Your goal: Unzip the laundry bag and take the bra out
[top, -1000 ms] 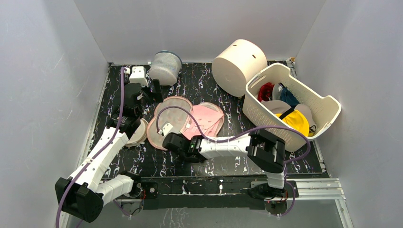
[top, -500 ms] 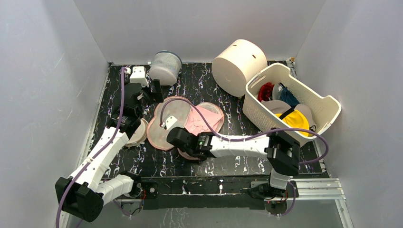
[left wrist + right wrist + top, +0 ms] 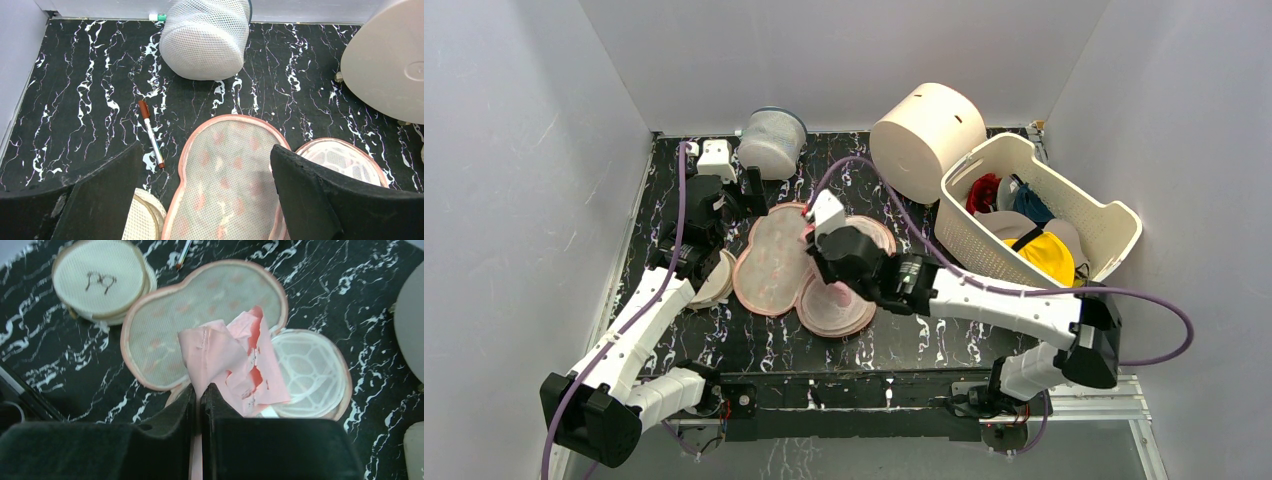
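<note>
The laundry bag lies open on the table, its salmon-rimmed mesh lid turned to the left and a half with a white frame beside it. My right gripper is shut on the pale-pink bra and holds it bunched above the open bag; the gripper and the hanging bra also show from above. My left gripper is open and empty, high over the far end of the lid; it also shows from above.
A grey-white mesh cylinder and a beige drum stand at the back. A white basket with coloured garments is on the right. A round beige disc lies left of the bag, with a pen near it.
My right arm has risen from over the bag's front, lifting the bra off the open bag. The left arm has not moved.
</note>
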`<action>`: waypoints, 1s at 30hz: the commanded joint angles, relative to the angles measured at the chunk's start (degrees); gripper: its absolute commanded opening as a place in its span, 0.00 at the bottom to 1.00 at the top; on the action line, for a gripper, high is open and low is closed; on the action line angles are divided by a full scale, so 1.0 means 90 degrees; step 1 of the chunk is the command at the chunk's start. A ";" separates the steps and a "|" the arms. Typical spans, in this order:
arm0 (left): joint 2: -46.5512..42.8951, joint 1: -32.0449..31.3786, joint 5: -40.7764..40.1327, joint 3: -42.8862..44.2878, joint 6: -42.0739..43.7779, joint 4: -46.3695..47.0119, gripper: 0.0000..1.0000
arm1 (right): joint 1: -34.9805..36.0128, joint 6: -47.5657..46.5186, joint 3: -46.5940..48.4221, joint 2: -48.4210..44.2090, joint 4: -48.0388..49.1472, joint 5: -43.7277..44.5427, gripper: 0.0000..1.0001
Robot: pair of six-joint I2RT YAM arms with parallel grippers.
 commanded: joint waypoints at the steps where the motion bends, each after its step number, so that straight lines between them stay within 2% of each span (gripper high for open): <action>1: -0.0111 -0.0001 -0.0022 0.0120 -0.0014 0.0058 0.98 | -0.0615 0.0038 -0.0045 -0.0613 0.0664 -0.0491 0.00; 10: -0.0115 -0.0005 -0.0012 0.0116 -0.0030 0.0058 0.98 | -0.1736 0.0254 0.0042 -0.1333 0.1049 -0.1438 0.00; 15: -0.0098 -0.0005 -0.0016 0.0116 -0.0024 0.0063 0.98 | -0.2439 0.0633 0.0414 -0.1551 0.1070 -0.1415 0.00; 19: -0.0093 -0.0008 0.0014 0.0107 -0.0038 0.0068 0.98 | -0.2683 0.0663 0.0830 -0.1630 0.1059 -0.0621 0.00; 22: -0.0113 -0.0001 0.0032 0.0109 -0.0039 0.0077 0.98 | -0.2737 0.0744 0.1014 -0.1764 0.1143 0.0460 0.00; 30: -0.0084 -0.0001 0.0069 0.0128 -0.0061 0.0053 0.98 | -0.2751 -0.0410 0.0829 -0.2790 0.2329 0.2348 0.00</action>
